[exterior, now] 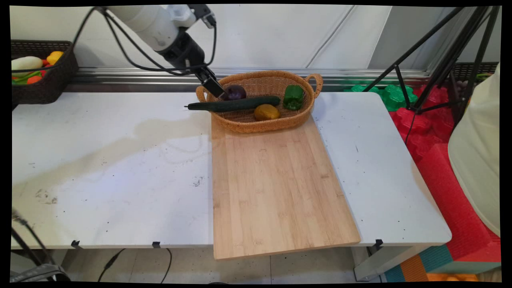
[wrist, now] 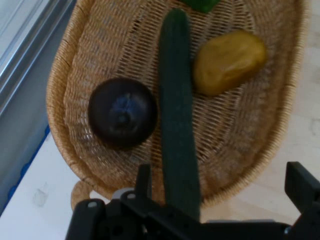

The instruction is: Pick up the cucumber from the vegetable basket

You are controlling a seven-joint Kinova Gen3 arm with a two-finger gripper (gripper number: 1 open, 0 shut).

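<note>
Main view: white table [exterior: 100,168], stained, carries a wooden board [exterior: 276,188] and basket [exterior: 262,120] — gripper [exterior: 218,91] spread wide, holding nothing, over the cucumber [exterior: 236,104].

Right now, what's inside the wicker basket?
Basket holds a cucumber overhanging its rim, a dark purple onion, a yellow potato and a green pepper. Anything beneath them is hidden.

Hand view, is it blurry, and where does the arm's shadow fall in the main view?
Hand view: soft all over; the cucumber and dark purple onion lack crisp edges, and the gripper linkage is darkest at the bottom. Main view: sharper; a broad faint shadow crosses the white table left of the cutting board.
</note>
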